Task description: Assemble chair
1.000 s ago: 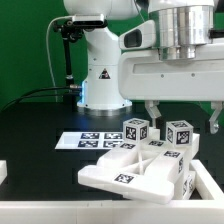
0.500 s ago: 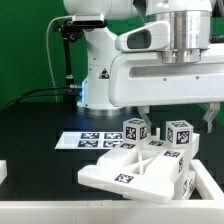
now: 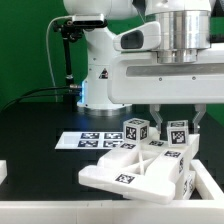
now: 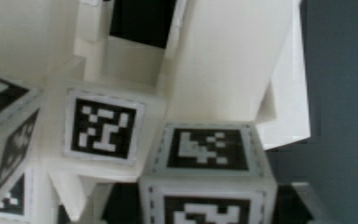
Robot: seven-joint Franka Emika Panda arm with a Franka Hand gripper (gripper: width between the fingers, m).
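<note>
Though tilted, the chair [image 3: 140, 160] shows white tagged blocks.

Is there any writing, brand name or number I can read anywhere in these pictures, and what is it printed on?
No readable words or numbers.
White blocky plastic chair parts: only black-and-white square tags, patterns rather than text.
Thin flat white marker board: the same kind of patterns, no text.
Sticker on the white robot arm base: a dark triangular sign, too small to read.
</note>
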